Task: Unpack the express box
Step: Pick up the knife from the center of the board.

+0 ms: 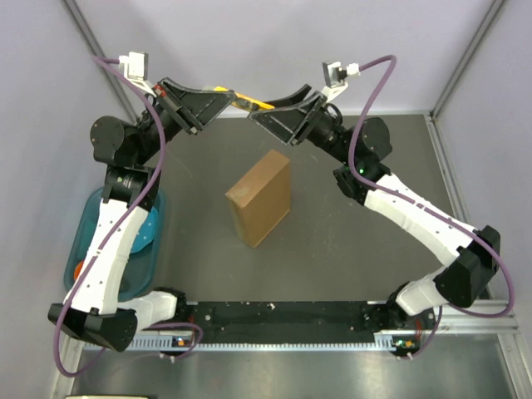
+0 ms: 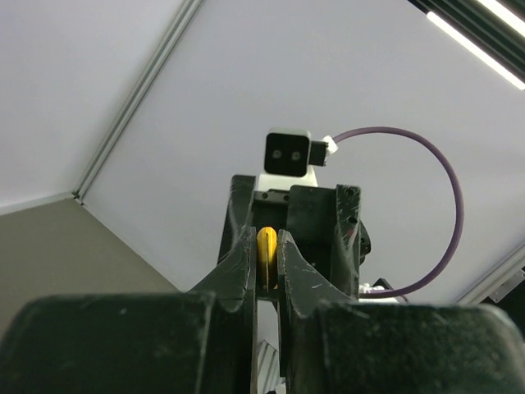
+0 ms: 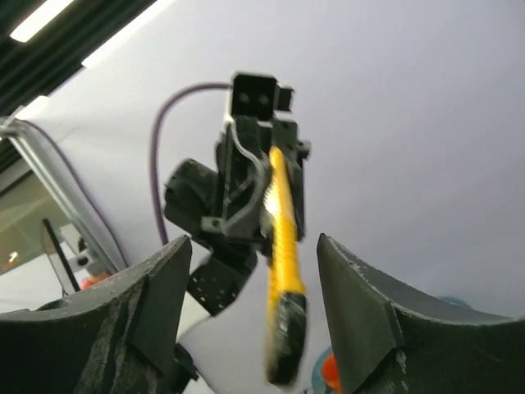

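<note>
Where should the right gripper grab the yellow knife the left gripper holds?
Grip the knife by its free, dark-tipped end, approaching head-on from the right: the left gripper clamps the far end, and the handle points between the open fingers of the right gripper.

express box | plain brown cardboard, closed | upright on narrow side, angled | middle of table

The express box is matt cardboard, the knife smooth plastic.
</note>
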Tool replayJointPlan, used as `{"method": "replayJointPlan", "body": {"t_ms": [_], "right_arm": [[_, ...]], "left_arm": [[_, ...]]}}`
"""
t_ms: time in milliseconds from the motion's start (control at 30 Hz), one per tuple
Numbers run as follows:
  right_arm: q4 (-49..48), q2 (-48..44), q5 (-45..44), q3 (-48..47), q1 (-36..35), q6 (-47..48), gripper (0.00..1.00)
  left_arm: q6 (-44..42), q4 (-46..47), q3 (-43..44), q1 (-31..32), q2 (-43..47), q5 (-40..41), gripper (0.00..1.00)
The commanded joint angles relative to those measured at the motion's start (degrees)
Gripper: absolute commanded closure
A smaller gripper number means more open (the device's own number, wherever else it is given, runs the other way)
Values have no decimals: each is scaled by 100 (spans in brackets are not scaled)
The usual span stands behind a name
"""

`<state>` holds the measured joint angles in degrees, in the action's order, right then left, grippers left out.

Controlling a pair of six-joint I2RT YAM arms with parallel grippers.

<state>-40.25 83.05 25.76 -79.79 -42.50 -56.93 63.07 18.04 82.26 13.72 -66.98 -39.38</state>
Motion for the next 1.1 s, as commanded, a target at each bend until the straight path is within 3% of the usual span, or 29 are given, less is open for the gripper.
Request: {"method": "replayJointPlan", "body": {"t_ms": [0, 200, 767, 1067], "right_arm": [[-879, 176, -36, -458, 31, -345, 39], [-950, 353, 70, -643, 40, -557, 49], [-651, 318, 175, -398, -118, -521, 52], [-739, 326, 96, -406, -136, -548, 72]], "left_arm": [[-13, 270, -96, 26, 177, 0, 100], [-75, 243, -122, 17, 177, 26, 100], [-75, 340, -175, 0, 185, 141, 100], [-75, 331, -210, -9, 203, 149, 100]]}}
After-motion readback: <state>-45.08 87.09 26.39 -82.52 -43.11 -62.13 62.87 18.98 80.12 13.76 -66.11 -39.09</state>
